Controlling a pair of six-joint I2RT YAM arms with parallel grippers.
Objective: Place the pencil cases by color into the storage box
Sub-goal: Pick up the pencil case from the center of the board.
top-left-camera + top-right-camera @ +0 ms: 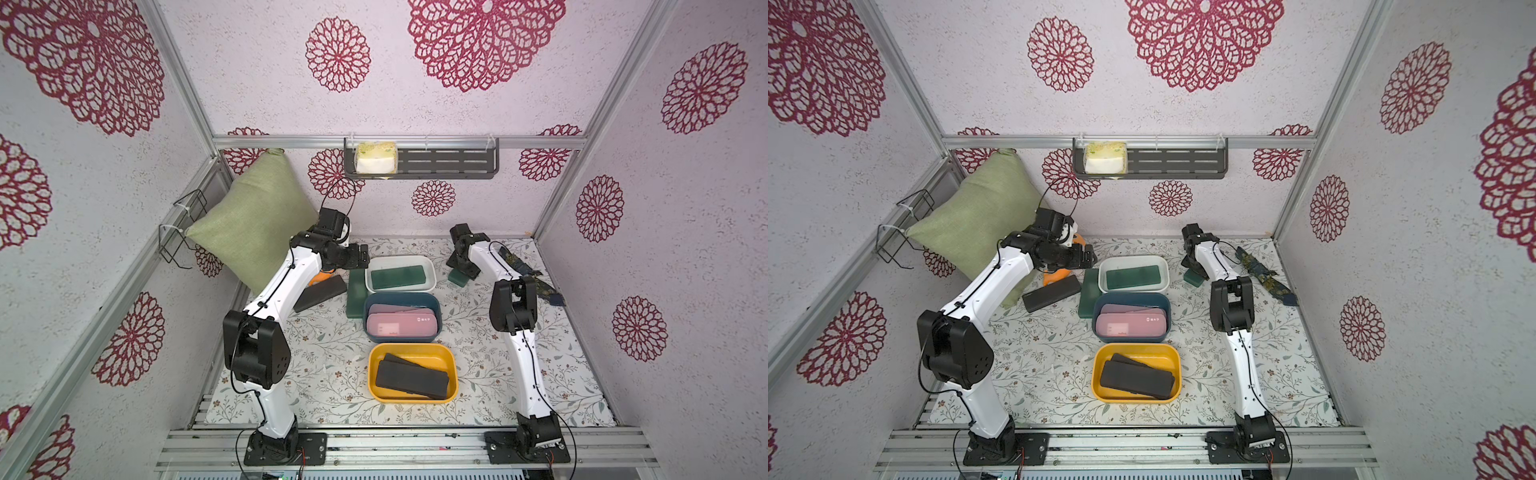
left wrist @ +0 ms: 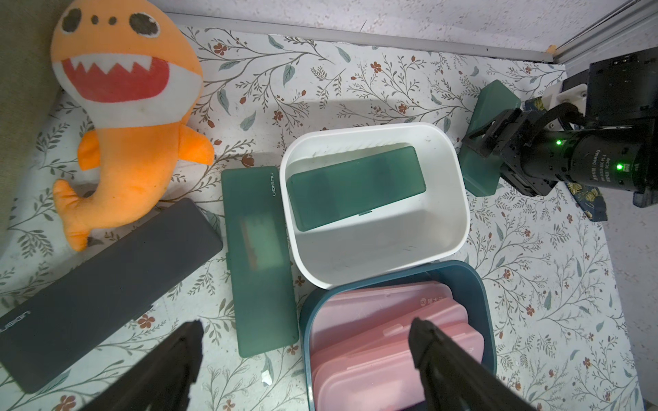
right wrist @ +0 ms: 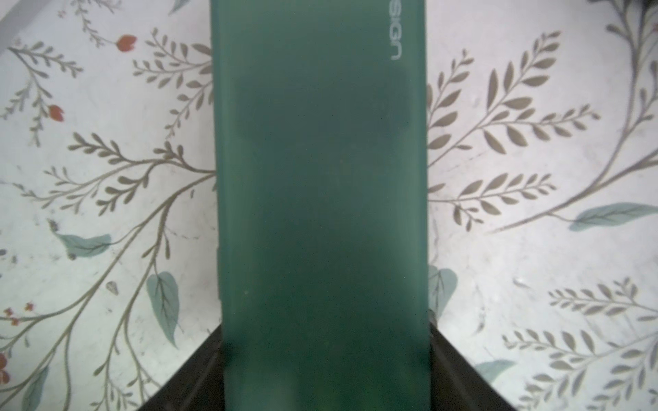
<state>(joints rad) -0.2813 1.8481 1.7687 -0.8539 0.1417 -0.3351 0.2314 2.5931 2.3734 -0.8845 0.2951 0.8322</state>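
Just right of the white bin [image 1: 433,274] in a top view, your right gripper [image 1: 462,266] is clamped across a dark green pencil case [image 3: 320,160] lying on the mat, while your left gripper [image 2: 306,326] hangs spread and empty. I judge the smooth case could slip or tilt when lifted and catch the bin's rim. It shows the letters "sign", and its twin [image 2: 260,256] beside the bin reads "nusign".

Green pencil case [image 3: 320,195], ends off-frame
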